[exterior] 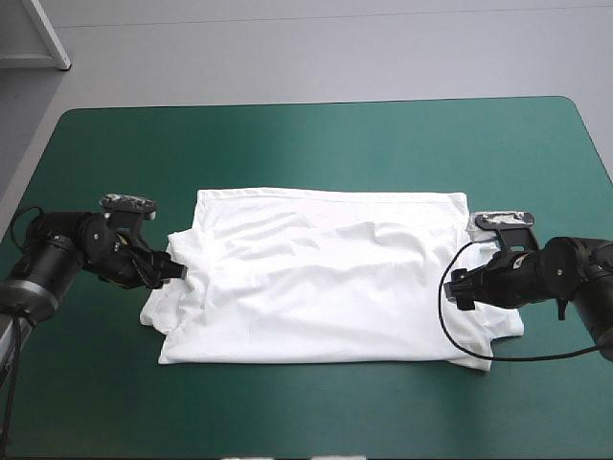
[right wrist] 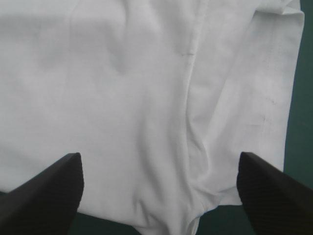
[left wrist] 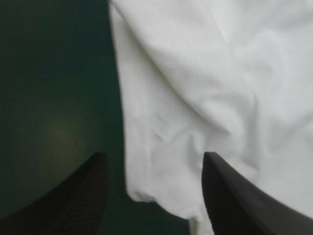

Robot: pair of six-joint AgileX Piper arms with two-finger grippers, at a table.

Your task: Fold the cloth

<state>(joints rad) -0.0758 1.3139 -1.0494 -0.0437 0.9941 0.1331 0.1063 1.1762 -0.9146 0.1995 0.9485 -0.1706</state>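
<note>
One fold made, seemingly: T-shirt (exterior: pixel 326 278) folded in half, left gripper (left wrist: pixel 154 156) and right gripper (right wrist: pixel 159 156) spread-fingered, empty, at its opposite ends.

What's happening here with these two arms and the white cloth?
Two robot arms are working on a white T-shirt that lies folded in half and a bit wrinkled on the teal-green table. The left gripper is at one end of the shirt and the right gripper at the other. Both have their jaws open above the shirt. Neither has hold of it yet.
</note>
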